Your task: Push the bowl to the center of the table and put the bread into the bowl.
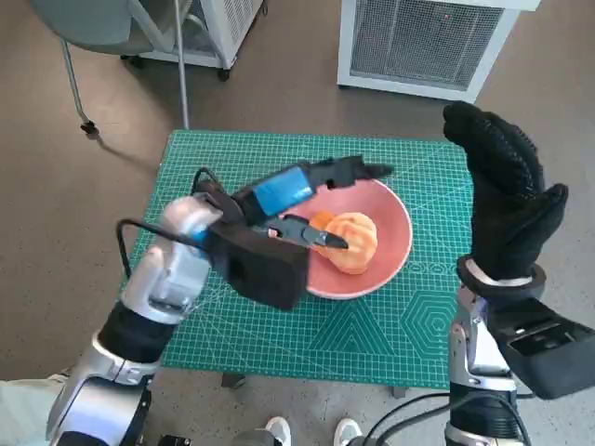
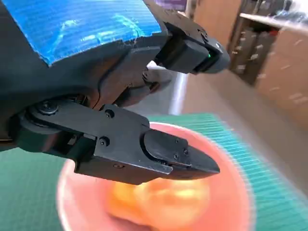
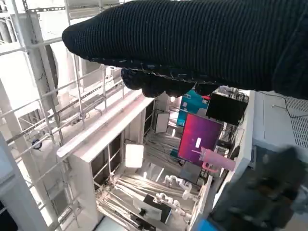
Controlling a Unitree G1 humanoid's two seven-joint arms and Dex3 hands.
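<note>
On the left side, the left hand [image 1: 307,200] reaches over the pink bowl [image 1: 395,237], its black fingers [image 2: 180,156] parted above the bread [image 1: 351,242] and, as far as the head view shows, clasping nothing; whether a fingertip touches the loaf I cannot tell; the bread lies inside the bowl, and the bowl sits on the green mat of the table [image 1: 279,344], near the middle though a little toward the far right; the chief risk, I judge, is in lifting away: a finger dragging on the soft loaf could tip it over the low rim, or catch the rim and slide the bowl off centre; further right, the right hand [image 1: 502,200] is raised upright beside the table's edge, gloved fingers extended and holding nothing; a careless sweep inward from there could knock the bowl.
</note>
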